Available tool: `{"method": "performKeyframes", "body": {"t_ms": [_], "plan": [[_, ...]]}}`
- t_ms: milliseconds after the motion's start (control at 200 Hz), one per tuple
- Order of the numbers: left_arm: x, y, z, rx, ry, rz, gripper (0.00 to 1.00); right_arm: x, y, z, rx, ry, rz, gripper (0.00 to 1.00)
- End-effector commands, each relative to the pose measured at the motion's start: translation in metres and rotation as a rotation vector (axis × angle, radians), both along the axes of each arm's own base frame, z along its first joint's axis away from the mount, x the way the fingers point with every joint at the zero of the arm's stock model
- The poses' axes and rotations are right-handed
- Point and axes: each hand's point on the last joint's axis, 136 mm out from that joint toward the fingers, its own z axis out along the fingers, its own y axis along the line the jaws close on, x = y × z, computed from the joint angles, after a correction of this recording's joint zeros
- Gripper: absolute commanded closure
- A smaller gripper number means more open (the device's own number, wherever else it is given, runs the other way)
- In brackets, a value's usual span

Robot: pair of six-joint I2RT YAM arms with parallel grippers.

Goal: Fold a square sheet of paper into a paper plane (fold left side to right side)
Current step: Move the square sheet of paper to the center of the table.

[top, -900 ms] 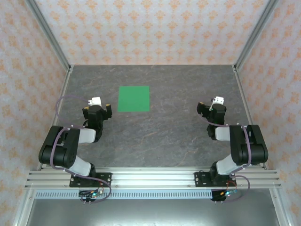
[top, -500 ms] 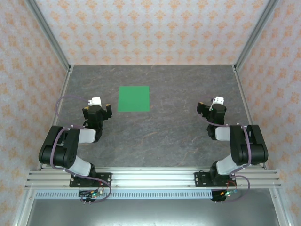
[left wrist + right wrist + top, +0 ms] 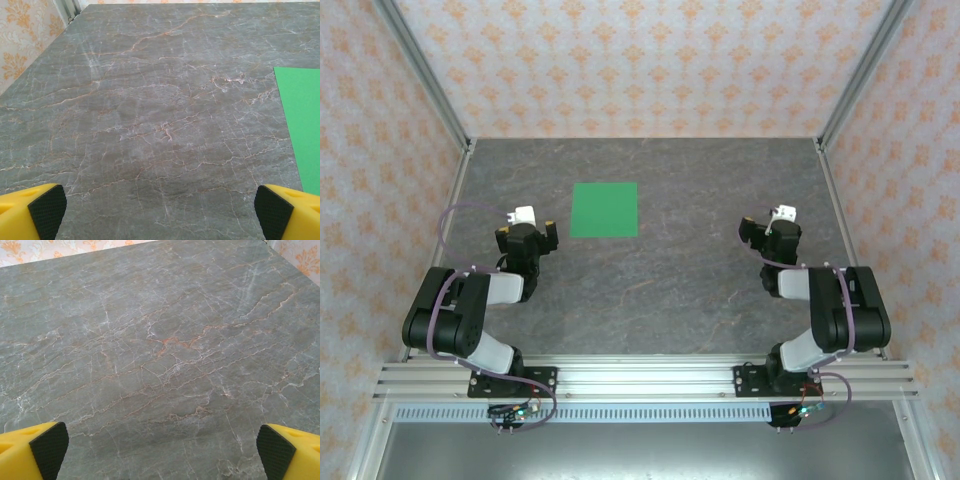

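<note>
The square sheet of paper (image 3: 605,209) lies flat and unfolded on the grey marbled table, left of centre; its left edge shows in the left wrist view as a green strip (image 3: 302,125) at the right border. My left gripper (image 3: 525,228) rests just left of and slightly nearer than the sheet, open, with nothing but bare table between its yellow, black-padded fingertips (image 3: 47,210). My right gripper (image 3: 770,226) stands well to the right of the sheet, open too, its fingertips (image 3: 50,450) spread wide over bare table. No paper plane is formed; the paper is a plain square.
Patterned walls with metal corner posts (image 3: 430,80) close the table (image 3: 680,280) on the left, right and back. An aluminium rail (image 3: 640,378) carrying both arm bases runs along the near edge.
</note>
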Motion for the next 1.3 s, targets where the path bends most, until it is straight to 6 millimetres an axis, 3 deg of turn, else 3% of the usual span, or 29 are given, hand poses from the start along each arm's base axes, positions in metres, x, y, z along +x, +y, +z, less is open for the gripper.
{"method": "performKeyframes", "body": {"t_ms": [0,155,240,370,545,736,906,1291], "plan": [[0.012,0.003,0.038,0.009,-0.036,0.01,0.0,-0.001,-0.004,0.039,0.006,-0.062,-0.027,0.0],[0.009,-0.012,0.071,-0.064,0.008,-0.003,0.0,-0.024,0.005,0.078,0.127,-0.094,-0.029,0.0],[0.018,-0.037,0.08,-0.172,0.051,-0.037,0.0,-0.037,0.015,0.092,0.227,-0.093,-0.032,0.0],[0.041,-0.088,0.076,-0.233,0.225,-0.106,0.0,-0.054,0.04,0.1,0.344,-0.06,0.003,0.0],[0.074,-0.146,0.038,-0.191,0.476,-0.17,0.0,-0.07,0.07,0.093,0.401,0.009,0.048,0.0],[0.09,-0.182,-0.018,-0.259,0.646,-0.182,0.0,-0.079,0.09,0.083,0.385,0.054,0.088,0.0],[0.091,-0.194,-0.043,-0.277,0.708,-0.181,0.0,-0.081,0.096,0.084,0.381,0.059,0.104,0.0],[0.073,-0.192,-0.066,-0.174,0.776,-0.15,0.0,-0.082,0.095,0.084,0.383,0.07,0.094,0.0]]}}
